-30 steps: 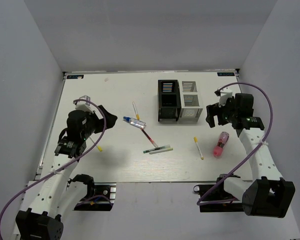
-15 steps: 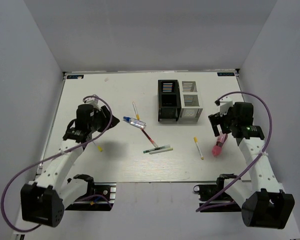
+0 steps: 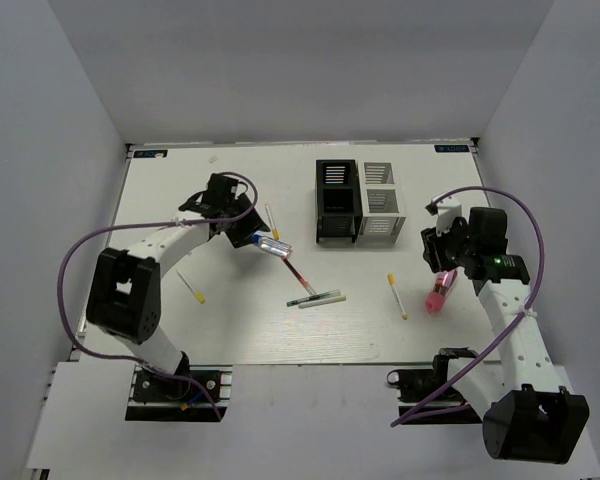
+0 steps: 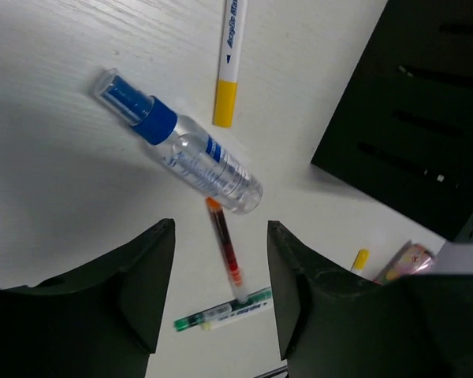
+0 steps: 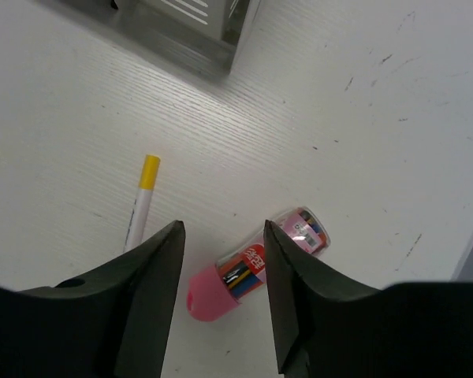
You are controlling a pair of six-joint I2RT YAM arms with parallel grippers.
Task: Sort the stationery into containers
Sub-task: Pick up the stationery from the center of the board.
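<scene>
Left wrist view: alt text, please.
The left gripper hangs open above a white table, a clear blue-capped bottle lying just past its fingertips. A red pen lies by the bottle's base, a yellow-tipped white pen beyond it, a black organiser at right.

Robot lab bench cell.
We read it as a lab: a bare white table (image 3: 170, 335) boxed in by plain grey walls (image 3: 300, 70), a left arm (image 3: 120, 290) and right arm (image 3: 512, 315) bolted at its near edge, purple cables (image 3: 485, 189) looping loose, and a fixed camera looking down on the whole setup.
</scene>
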